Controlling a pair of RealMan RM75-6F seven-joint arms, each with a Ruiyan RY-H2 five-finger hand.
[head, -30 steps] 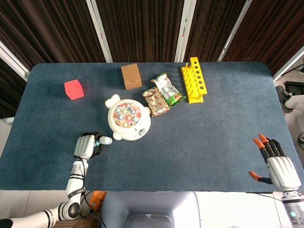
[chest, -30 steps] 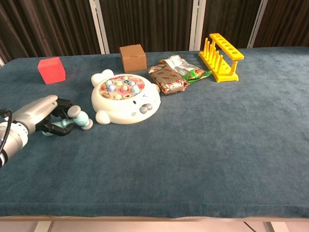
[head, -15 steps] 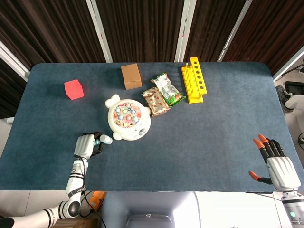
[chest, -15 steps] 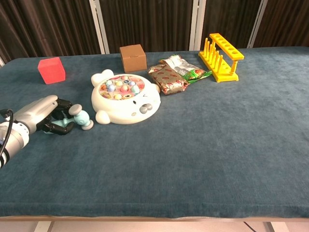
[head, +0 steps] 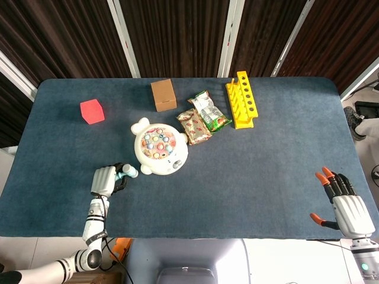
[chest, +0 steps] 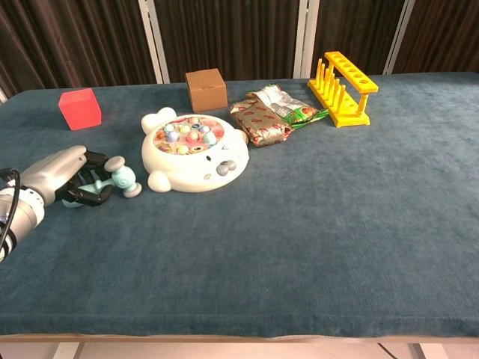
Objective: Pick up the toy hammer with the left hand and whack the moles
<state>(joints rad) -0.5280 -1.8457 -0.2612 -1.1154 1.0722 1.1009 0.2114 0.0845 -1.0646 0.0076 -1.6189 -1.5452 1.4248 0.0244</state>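
The left hand (chest: 56,174) is lying low near the front left corner of the table (head: 260,177), with its fingers curling around the handle of the toy hammer (chest: 112,179). The hammer's pale blue head is sticking out of the hand toward the mole game (chest: 193,152) and is sitting just beside the game's white edge. From the chest view I cannot tell if the hammer is touching the cloth or is just above it.

The mole game is a round white toy with little ears, sitting a bit left of the middle of the table. Small colored moles are poking up in its top.

Behind the game, near the back edge, a brown box (head: 163,94) is standing. To the right of the box, two shiny snack bags (head: 201,118) are lying side by side, and one is touching the other. Further right, a yellow rack (head: 241,99) with round holes is standing close to the back edge. A red block (head: 92,111) is sitting alone toward the back left corner, well apart from the game.

The right hand (head: 343,204) is staying above the front right corner of the table. Its fingers with orange tips are spreading apart, and it is holding nothing.
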